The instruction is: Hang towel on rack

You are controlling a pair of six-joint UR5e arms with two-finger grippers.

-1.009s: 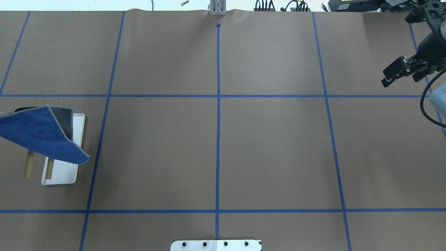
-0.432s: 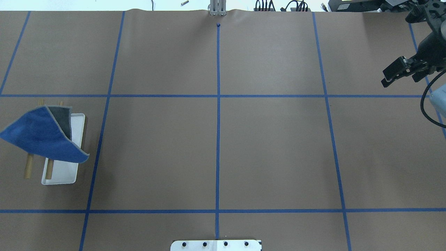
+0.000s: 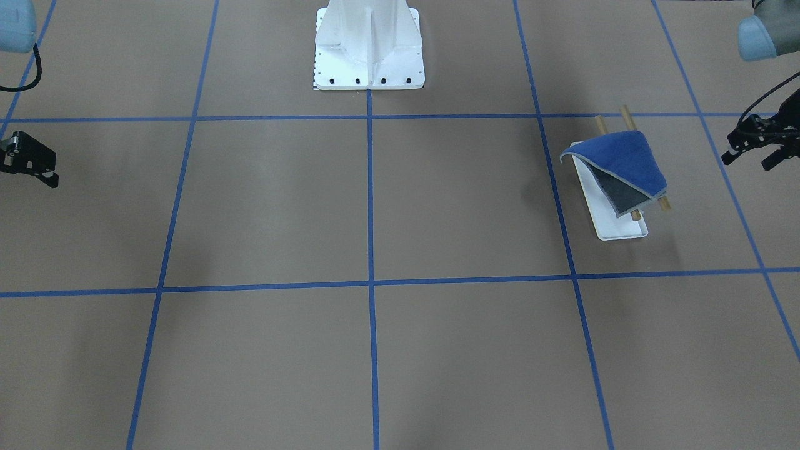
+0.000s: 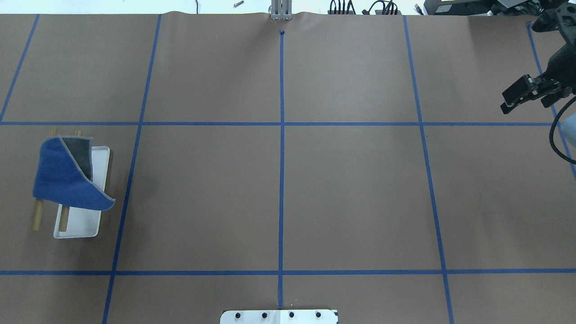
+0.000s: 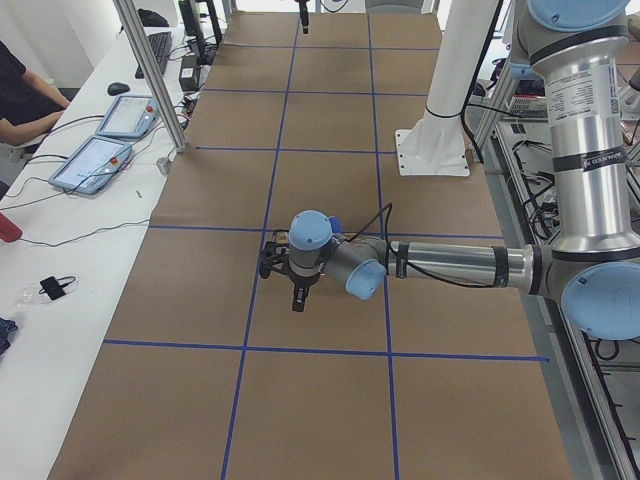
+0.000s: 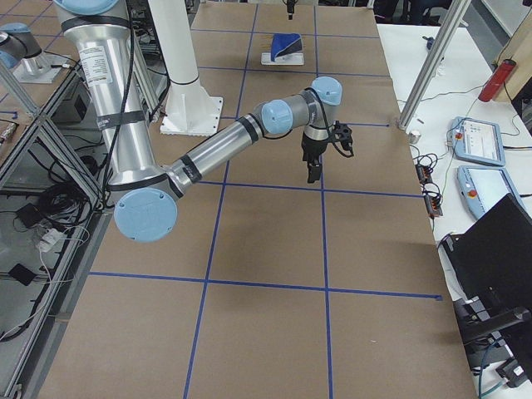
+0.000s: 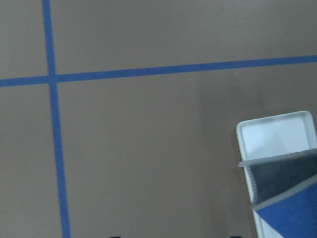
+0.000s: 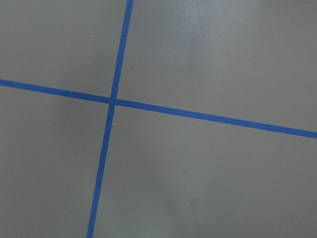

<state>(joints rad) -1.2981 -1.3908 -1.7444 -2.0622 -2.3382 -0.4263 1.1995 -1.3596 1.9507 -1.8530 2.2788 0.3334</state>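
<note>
The towel [image 4: 63, 177], blue side up with a dark grey corner folded back, lies draped over the rack's two tan rods [image 4: 38, 217] above its white tray [image 4: 83, 222]. It also shows in the front view [image 3: 625, 164] and at the edge of the left wrist view [image 7: 287, 181]. My left gripper [image 3: 745, 162] is open and empty, off to the side of the rack and clear of the towel. My right gripper [image 4: 526, 101] is open and empty, far off at the table's other end.
The white robot pedestal [image 3: 369, 47] stands at the middle of the table's near edge. Blue tape lines [image 4: 281, 123] divide the brown table cover into squares. Tablets and cables [image 5: 100, 160] lie on the side bench.
The towel's outer corner, earlier stretched out past the view's left edge, has been let go and now hangs down over the rods. My right gripper has moved slightly right.
</note>
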